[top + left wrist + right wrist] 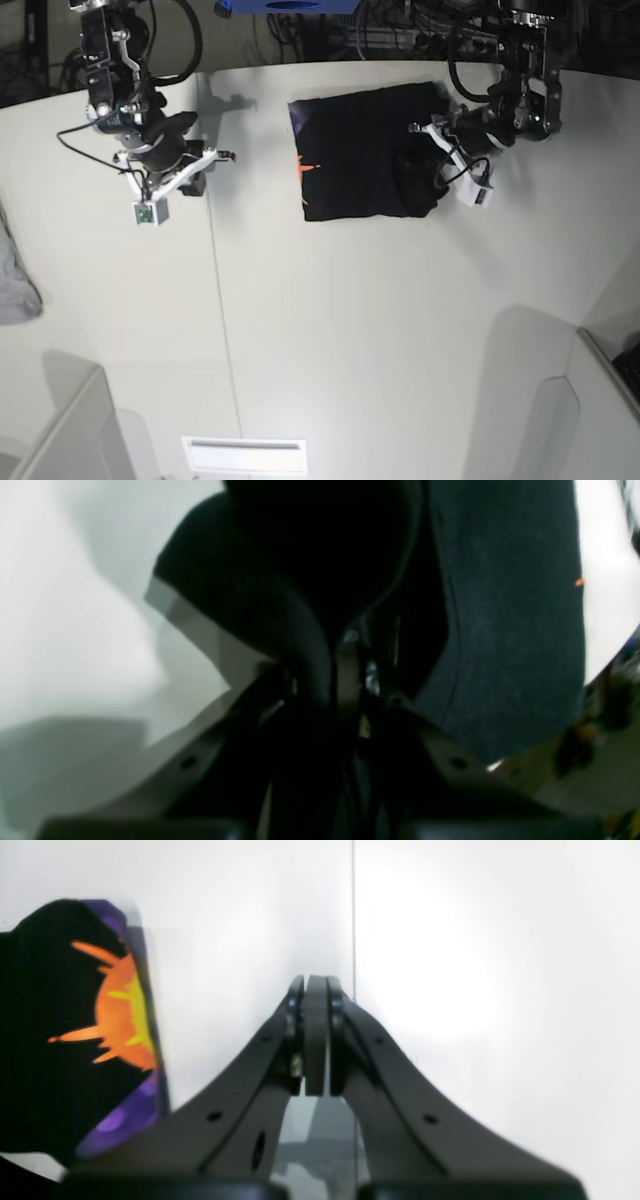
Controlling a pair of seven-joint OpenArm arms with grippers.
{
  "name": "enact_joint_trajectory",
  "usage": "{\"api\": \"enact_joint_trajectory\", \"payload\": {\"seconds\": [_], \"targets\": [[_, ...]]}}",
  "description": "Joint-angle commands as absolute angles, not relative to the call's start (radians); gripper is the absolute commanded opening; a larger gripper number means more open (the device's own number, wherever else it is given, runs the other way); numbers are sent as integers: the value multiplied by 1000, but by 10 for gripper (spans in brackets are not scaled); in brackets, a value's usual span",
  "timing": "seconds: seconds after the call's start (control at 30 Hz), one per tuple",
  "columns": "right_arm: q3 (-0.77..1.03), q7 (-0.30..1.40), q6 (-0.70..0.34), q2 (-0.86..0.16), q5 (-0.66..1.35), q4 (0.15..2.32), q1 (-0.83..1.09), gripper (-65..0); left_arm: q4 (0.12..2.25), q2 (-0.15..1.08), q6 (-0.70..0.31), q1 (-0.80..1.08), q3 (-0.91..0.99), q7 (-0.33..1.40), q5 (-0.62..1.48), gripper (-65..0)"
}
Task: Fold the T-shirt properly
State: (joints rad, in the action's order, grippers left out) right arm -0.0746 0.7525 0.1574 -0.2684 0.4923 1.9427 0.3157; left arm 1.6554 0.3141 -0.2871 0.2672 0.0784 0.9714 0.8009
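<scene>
- The T-shirt [365, 150] is being kept folded on the white counter [330, 330].
- Its edge is being clamped by the left gripper [432, 165] fingers.
- The right gripper [315, 990] fingers are being held together, empty, well apart from it.

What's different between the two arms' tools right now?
The left tool is pinched on a fold of the black T-shirt; the right tool is shut on nothing. The left sits at the shirt's edge, while the right hangs over the bare white table, apart from it. Both are dark two-fingered clamps.
</scene>
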Motion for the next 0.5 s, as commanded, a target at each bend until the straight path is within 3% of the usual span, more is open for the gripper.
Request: {"api": "enact_joint_trajectory", "payload": {"seconds": [0.0,0.2,0.47], "targets": [[-68,731,153,-274,495,1962,320,-650,1666,358,-278,242,54,997,779,-650],[-68,638,153,-268,495,1962,398,-650,1655,507,-278,120,-139,1003,779,-650],[-65,564,157,-265,495,1962,490,-650,1656,595,-283,-33,-375,1004,719,-650]]}}
